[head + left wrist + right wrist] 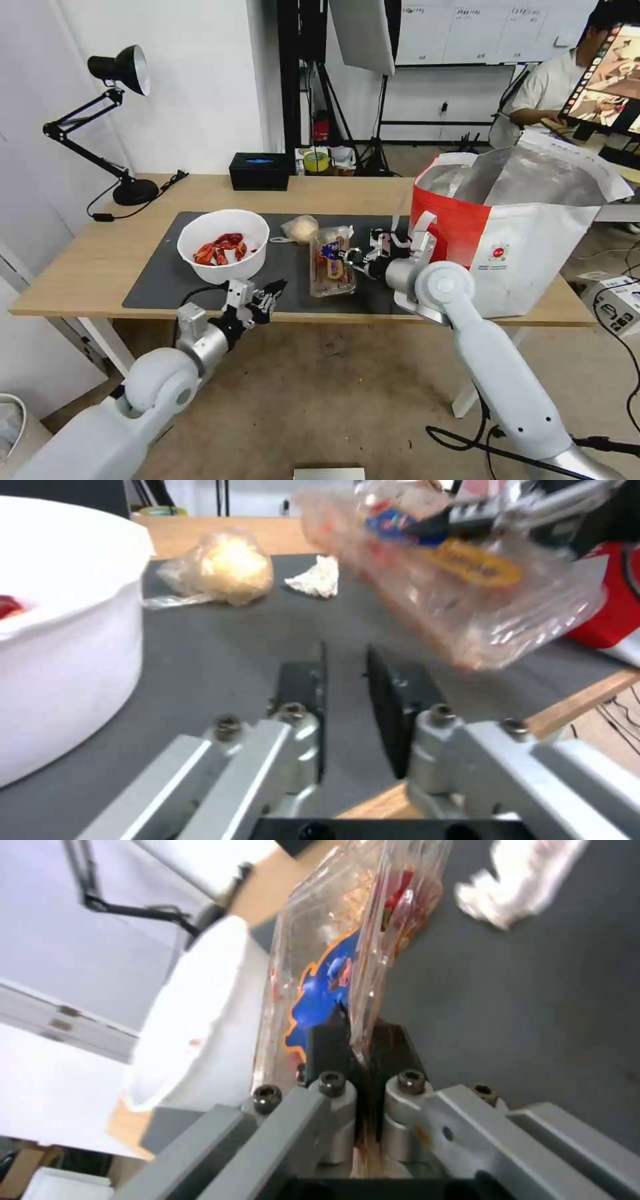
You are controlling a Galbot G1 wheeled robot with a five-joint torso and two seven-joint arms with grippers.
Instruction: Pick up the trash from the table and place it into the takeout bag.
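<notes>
Probably a studio-like lab: softbox (363, 33) on stand, monitor (610, 77), whiteboards (467, 30) behind.

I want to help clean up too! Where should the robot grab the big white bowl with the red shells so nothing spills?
Probably by the rim of the white bowl, from above, on the near side facing the left gripper. The bowl stands upright and open, its wall looks too wide to span, and the thin rim fits between fingers.
</notes>
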